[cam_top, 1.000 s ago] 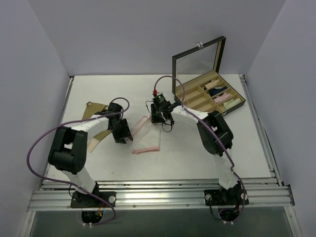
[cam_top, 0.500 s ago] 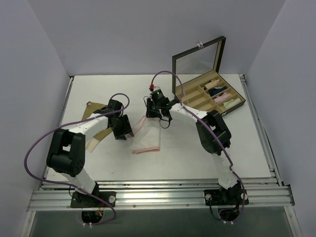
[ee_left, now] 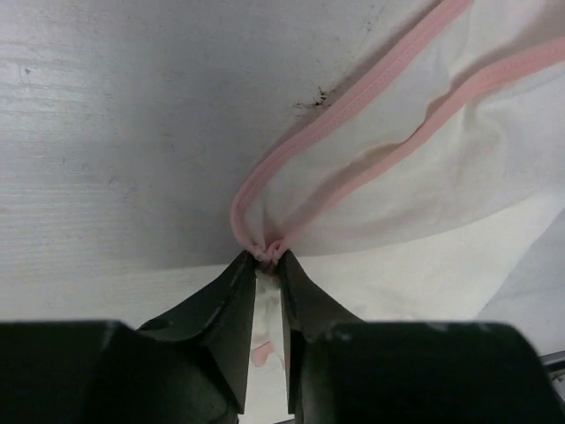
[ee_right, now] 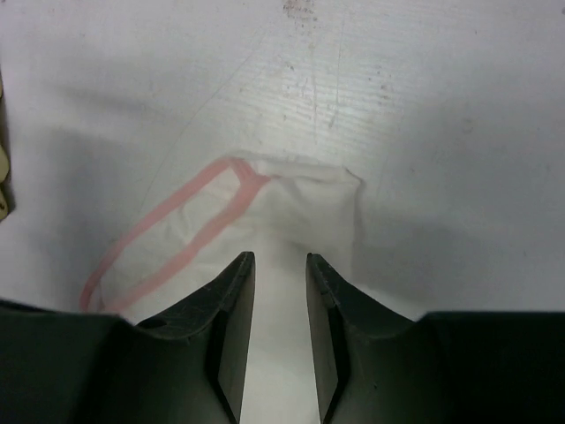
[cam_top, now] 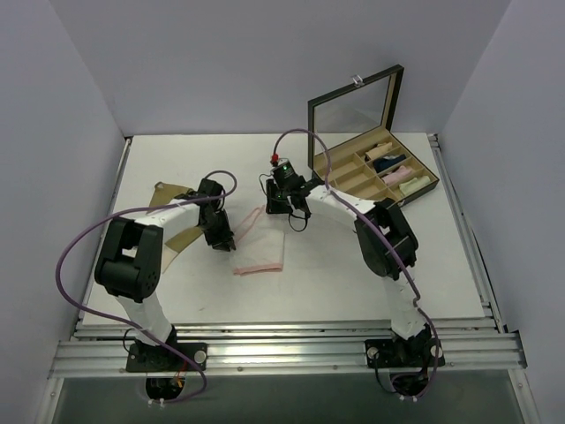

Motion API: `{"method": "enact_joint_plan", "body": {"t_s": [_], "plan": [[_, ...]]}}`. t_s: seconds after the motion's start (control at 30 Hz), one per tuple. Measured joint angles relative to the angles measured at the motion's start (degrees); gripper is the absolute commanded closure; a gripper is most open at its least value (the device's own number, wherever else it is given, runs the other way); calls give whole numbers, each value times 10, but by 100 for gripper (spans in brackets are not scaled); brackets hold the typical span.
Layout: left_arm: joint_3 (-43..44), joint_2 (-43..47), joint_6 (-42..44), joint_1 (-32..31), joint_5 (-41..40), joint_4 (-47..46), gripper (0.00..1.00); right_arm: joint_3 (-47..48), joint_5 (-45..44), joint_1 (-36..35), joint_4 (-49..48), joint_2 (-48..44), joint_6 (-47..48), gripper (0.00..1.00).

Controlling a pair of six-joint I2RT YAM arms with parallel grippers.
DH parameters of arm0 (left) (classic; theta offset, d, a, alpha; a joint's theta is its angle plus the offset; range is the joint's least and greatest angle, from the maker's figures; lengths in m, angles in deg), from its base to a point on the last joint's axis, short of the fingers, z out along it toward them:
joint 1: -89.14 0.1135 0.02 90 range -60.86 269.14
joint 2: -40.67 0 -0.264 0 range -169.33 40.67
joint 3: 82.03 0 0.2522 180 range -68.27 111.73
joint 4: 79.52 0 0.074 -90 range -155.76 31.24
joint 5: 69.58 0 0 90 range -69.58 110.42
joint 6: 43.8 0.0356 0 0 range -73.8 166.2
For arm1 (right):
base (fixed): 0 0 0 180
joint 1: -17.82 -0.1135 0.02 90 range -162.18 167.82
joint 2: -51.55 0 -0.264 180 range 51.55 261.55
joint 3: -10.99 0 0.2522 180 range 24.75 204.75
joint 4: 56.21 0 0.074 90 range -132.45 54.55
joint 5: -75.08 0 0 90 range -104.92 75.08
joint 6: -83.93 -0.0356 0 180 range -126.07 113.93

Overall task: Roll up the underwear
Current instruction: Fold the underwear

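The white underwear with pink edging lies flat mid-table. My left gripper is at its left edge; in the left wrist view it is shut on a bunched fold of the pink hem. My right gripper hovers at the cloth's far corner. In the right wrist view the right gripper is open, fingers apart over the white cloth, nothing pinched. The tan underwear lies at the left, partly hidden under my left arm.
A dark compartment case with its mirrored lid raised stands at the back right, holding several cloth rolls. White walls close in on the table on three sides. Purple cables loop off both arms.
My left gripper stayed at the white underwear's edge and closed on the pink hem. The cloth shifted slightly left. The right gripper moved a little toward the far corner.
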Motion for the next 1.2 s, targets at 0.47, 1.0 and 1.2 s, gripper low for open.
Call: {"method": "enact_joint_plan", "body": {"t_s": [0.47,1.0,1.2], "plan": [[-33,16,-80,-32,30,-11,73,-212,-67,-152,-16,-223,-27,62],[-43,63,-103,55,30,69,39,-228,-144,-256,-49,-181,-37,60],[-37,65,-83,89,30,80,40,-175,-168,-263,-37,-111,-23,60]]}}
